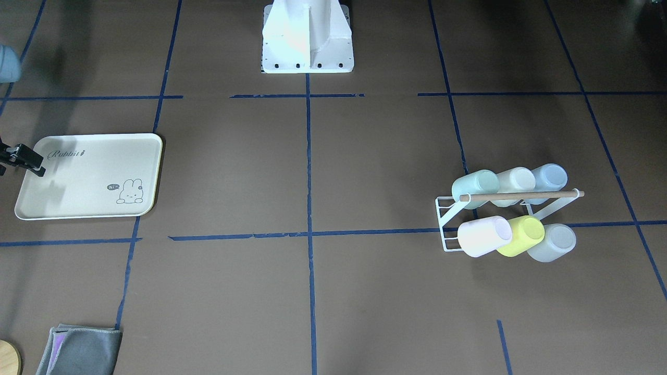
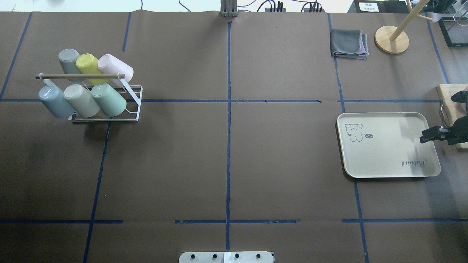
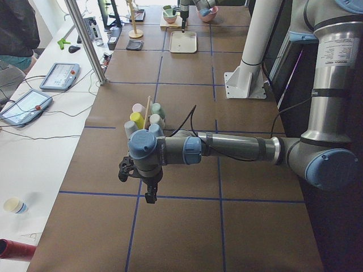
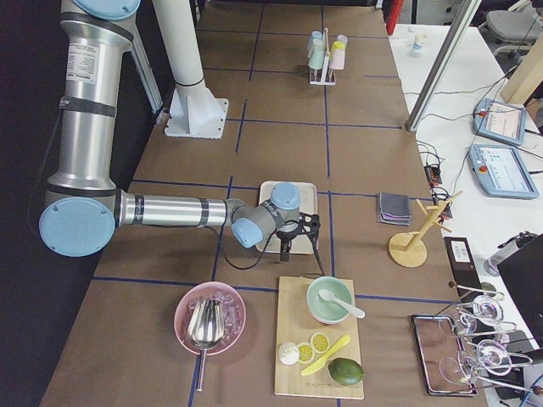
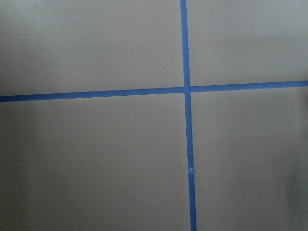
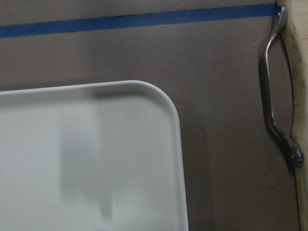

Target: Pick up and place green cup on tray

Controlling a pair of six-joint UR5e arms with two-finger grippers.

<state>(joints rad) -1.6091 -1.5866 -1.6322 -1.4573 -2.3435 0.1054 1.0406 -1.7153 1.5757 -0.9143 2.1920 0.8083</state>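
The green cup [image 1: 475, 185] lies tilted on a white wire rack [image 1: 447, 221] on my left side, at the end of the row nearer the base; it also shows in the overhead view [image 2: 108, 99]. The cream "Rabbit" tray [image 1: 88, 177] lies flat on my right side and is bare [image 2: 389, 146]. My right gripper [image 2: 437, 133] hangs over the tray's outer edge, and its jaws look open and empty in the exterior right view [image 4: 299, 248]. My left gripper [image 3: 136, 184] shows only in the exterior left view, beyond the rack; I cannot tell whether it is open or shut.
The rack also holds cream, light blue [image 1: 548, 178], pink, yellow [image 1: 521, 236] and grey cups. A folded grey cloth [image 2: 349, 44] and a wooden stand [image 2: 392, 38] sit beyond the tray. A cutting board [image 4: 318, 348] with a bowl and a pink bowl [image 4: 209, 318] lie outside the tray.
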